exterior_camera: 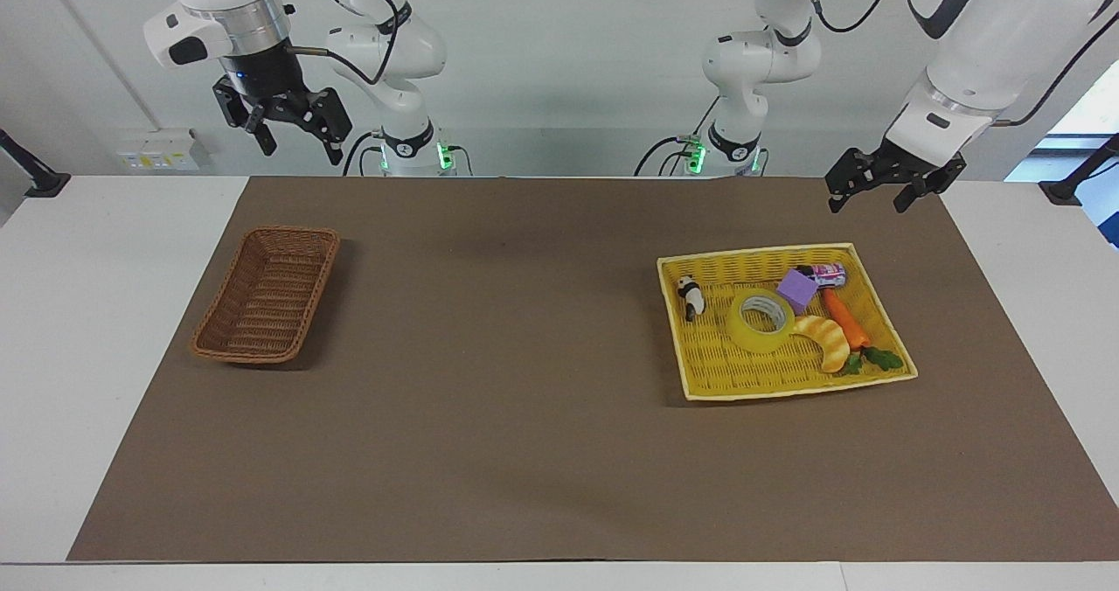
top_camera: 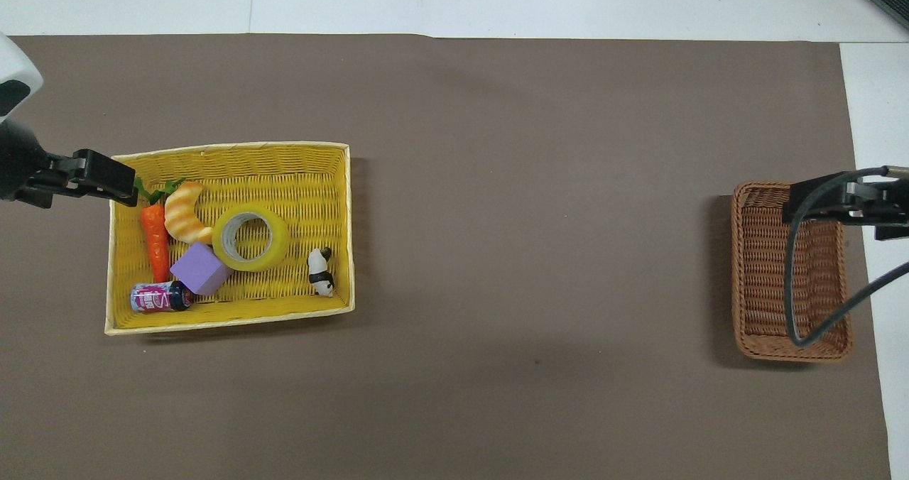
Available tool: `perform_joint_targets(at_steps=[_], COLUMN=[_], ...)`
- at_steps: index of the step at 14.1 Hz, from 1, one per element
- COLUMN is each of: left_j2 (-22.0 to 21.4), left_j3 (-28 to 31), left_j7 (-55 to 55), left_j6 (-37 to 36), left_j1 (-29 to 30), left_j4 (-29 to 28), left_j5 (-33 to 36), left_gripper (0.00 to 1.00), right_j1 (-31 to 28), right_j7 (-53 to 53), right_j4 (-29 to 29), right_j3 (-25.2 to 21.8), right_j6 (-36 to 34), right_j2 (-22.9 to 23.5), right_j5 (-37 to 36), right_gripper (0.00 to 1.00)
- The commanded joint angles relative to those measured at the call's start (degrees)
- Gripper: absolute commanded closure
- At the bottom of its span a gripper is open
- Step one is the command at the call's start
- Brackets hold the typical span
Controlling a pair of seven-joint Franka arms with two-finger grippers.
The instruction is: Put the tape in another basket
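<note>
I see two glossy white arms (exterior_camera: 970, 40) with black joint bands. Black cables loop above each black claw (exterior_camera: 293, 128). Green lights glow at both bases (exterior_camera: 446, 154).

Both arms run off the top of the facing view, so only their lower halves show. Overhead, the left gripper (top_camera: 106, 185) is cut by the side edge and covers a corner of the yellow tray (top_camera: 334, 155), hiding part of the carrot (top_camera: 155, 242) leaves. The right gripper (top_camera: 845, 203) and its cable (top_camera: 799, 281) sit over the basket (top_camera: 756, 267), blocking bits of its rim and weave. The can (top_camera: 158, 298) label is too small to read. The cube (top_camera: 200, 270) overlaps the tape (top_camera: 251, 237) edge.
</note>
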Motion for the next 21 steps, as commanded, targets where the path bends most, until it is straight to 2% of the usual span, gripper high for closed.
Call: perform_joint_targets(at_steps=[1, 16, 21], left_j2=[-1.4, -2.11, -3.6], left_j3=[0.06, 0.06, 0.06], left_j7=[1.23, 1.15, 1.15], left_j6=[0.09, 1.5, 3.7], left_j1=[0.41, 0.68, 0.68], left_j4=[-1.85, -3.53, -6.43], left_j5=[0.43, 0.34, 0.34], left_gripper=[0.0, 0.0, 0.0], right_j1=[-1.12, -1.12, -1.03], right_j7=[-1.21, -1.21, -1.21], right_j4=[-1.12, -1.12, -1.12], right_j3=[0.43, 0.43, 0.43], right_j6=[0.25, 0.25, 0.25], right_j2=[-0.95, -0.95, -0.95], right_j5=[1.28, 1.28, 1.28], right_gripper=[0.0, 0.0, 0.0])
